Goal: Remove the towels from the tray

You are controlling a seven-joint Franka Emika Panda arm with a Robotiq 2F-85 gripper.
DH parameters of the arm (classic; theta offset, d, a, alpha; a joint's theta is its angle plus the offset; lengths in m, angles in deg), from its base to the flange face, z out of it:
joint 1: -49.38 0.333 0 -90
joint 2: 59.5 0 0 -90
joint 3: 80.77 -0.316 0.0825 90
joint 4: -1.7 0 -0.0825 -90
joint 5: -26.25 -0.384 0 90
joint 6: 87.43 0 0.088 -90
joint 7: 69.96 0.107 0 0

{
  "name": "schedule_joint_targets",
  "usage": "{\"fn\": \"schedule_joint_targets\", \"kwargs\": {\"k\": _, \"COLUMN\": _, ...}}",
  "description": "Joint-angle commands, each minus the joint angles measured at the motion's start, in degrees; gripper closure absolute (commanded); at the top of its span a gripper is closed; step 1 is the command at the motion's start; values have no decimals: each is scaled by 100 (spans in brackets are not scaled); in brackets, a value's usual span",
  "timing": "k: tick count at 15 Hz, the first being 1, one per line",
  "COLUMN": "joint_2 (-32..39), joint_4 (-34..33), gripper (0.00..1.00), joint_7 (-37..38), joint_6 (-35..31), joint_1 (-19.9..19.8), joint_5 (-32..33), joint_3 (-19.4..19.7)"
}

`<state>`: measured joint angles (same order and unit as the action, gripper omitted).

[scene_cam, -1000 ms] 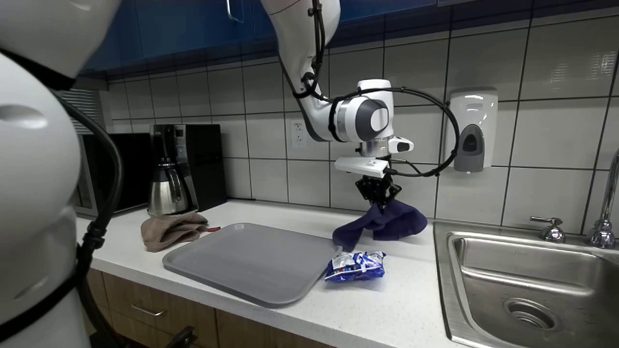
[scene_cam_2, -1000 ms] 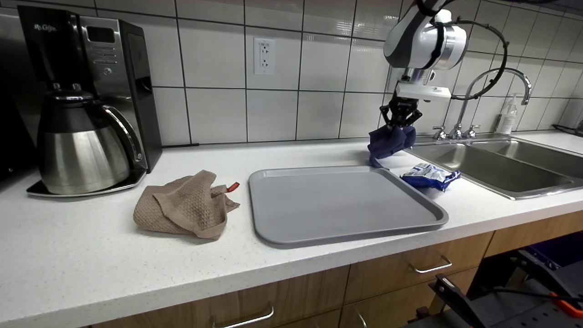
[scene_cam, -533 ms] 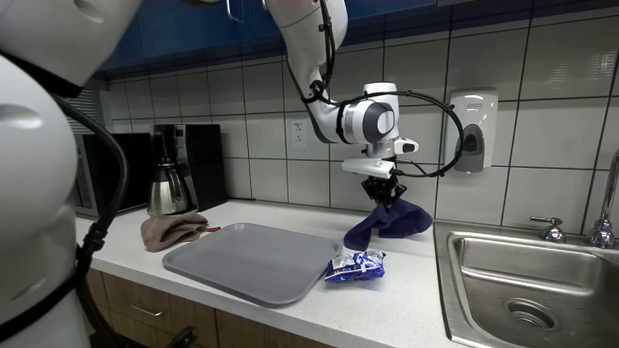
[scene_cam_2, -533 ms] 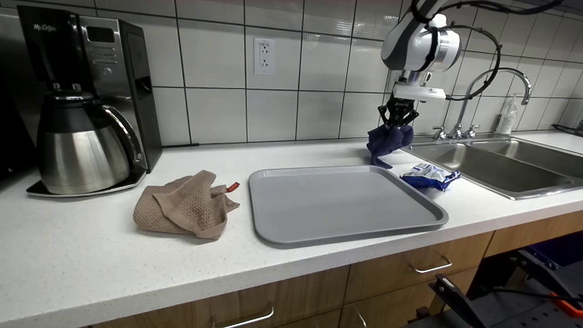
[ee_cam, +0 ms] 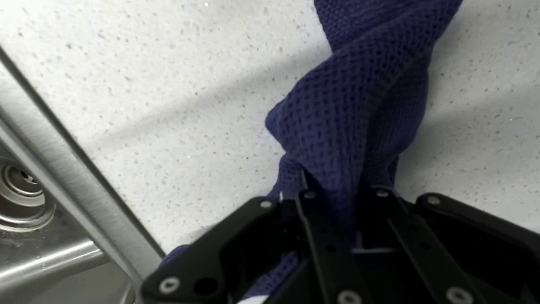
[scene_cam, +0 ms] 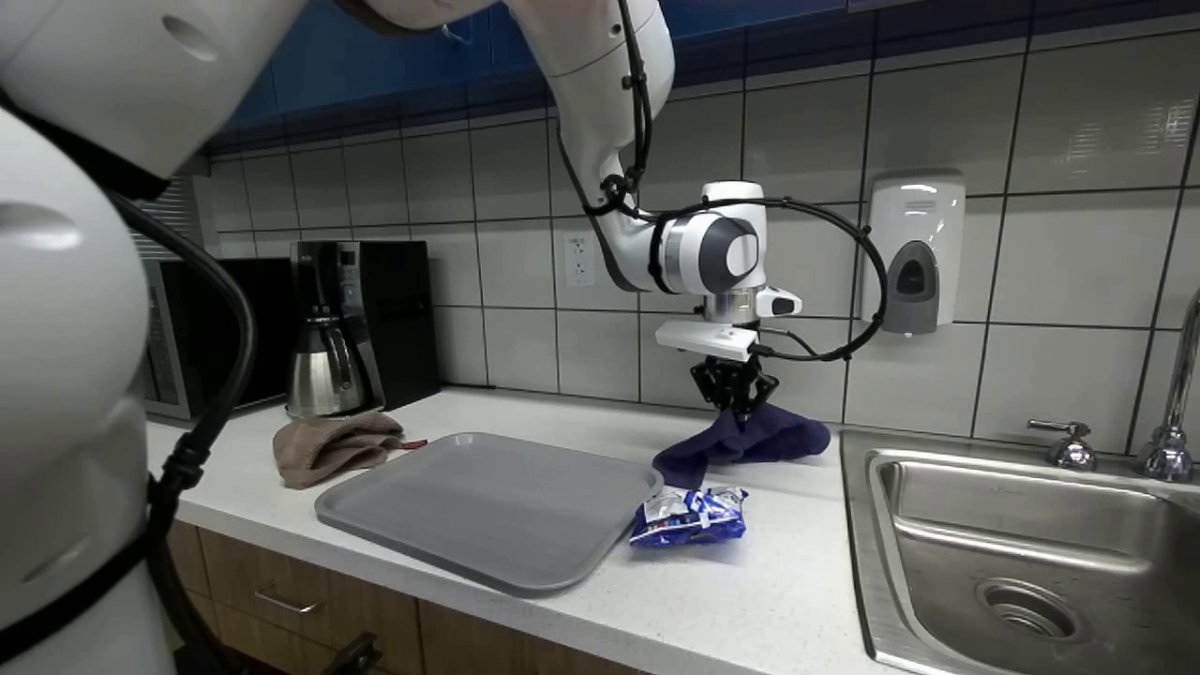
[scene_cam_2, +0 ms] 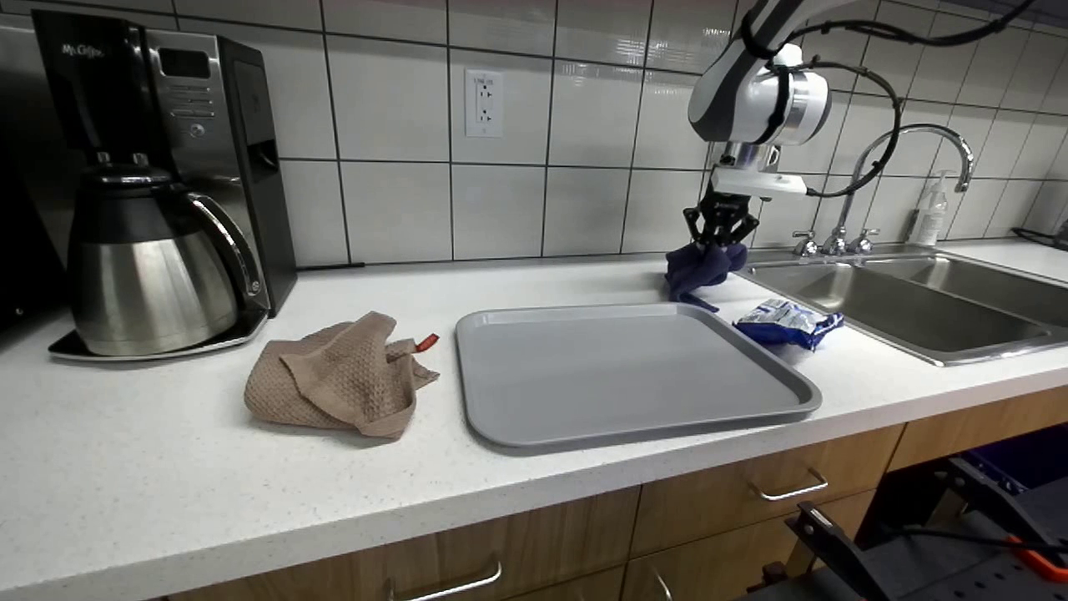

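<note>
Well left of the tray [scene_cam_2: 622,376], past the brown towel [scene_cam_2: 338,380], a coffee maker [scene_cam_2: 204,159] stands with its steel carafe [scene_cam_2: 154,284]. The brown towel lies bunched on the tabletop [scene_cam_2: 167,467], just left of the tray and apart from it, a small red tab [scene_cam_2: 426,342] poking out toward the tray. The tray itself lies flat on the tabletop. Just beyond its back right corner, off it, is the purple towel [scene_cam: 750,442]; the gripper [scene_cam: 741,412] points down there, clenched on the cloth, and in the wrist view a fold runs between its fingers [ee_cam: 316,223]. Whether the towel's lower end touches the tray's rim, I cannot tell. Right of the tray, just beside its edge, a blue-and-white packet [scene_cam_2: 788,324] lies on the tabletop. Farther right of the tray, past the packet, is the steel sink [scene_cam: 872,544].
</note>
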<state>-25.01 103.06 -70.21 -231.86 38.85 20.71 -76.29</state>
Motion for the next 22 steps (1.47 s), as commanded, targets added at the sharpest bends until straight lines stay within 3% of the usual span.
{"fn": "schedule_joint_targets", "kwargs": {"k": 1, "joint_2": 33, "joint_4": -184, "gripper": 50, "joint_7": -251, "joint_6": 315, "joint_1": -129, "joint_5": -105, "joint_3": -127}}
{"fn": "schedule_joint_targets", "kwargs": {"k": 6, "joint_2": -110, "joint_4": -35, "gripper": 11, "joint_7": -327, "joint_6": 285, "joint_1": -112, "joint_5": -114, "joint_3": -153}}
{"fn": "schedule_joint_targets", "kwargs": {"k": 8, "joint_2": -172, "joint_4": 40, "gripper": 0, "joint_7": -353, "joint_6": 261, "joint_1": -104, "joint_5": -119, "joint_3": -177}}
{"fn": "schedule_joint_targets", "kwargs": {"k": 22, "joint_2": -920, "joint_4": 967, "gripper": 0, "joint_7": -269, "joint_6": 167, "joint_1": 190, "joint_5": -83, "joint_3": -379}}
